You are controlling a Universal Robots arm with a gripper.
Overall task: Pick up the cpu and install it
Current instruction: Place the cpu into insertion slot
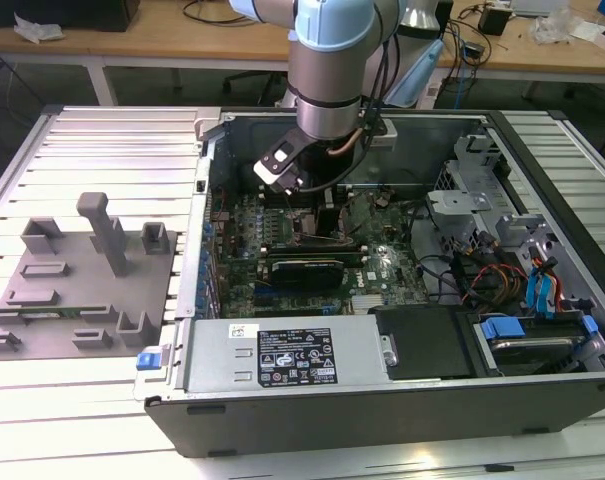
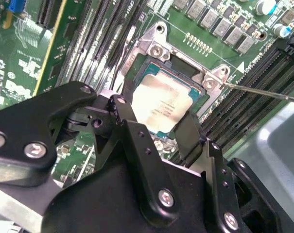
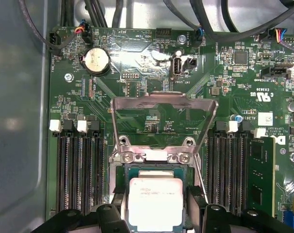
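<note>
Down inside the computer case (image 1: 382, 420), centre of the exterior view, the pincer (image 2: 156, 116) stood part open around the cpu (image 2: 161, 104), which lay in the open socket (image 2: 159, 48)

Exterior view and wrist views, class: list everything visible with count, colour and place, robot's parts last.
computer case: one, dark grey, open, on the slatted table.
fixture blocks: one set, grey, exterior view's left of the case.
motherboard: one, green, inside the case.
socket frame: one, silver, hinged open.
cpu: one, silver, at the socket.
arm: one, silver and blue, above the case.
gripper: one, black, part open around the cpu.
</note>
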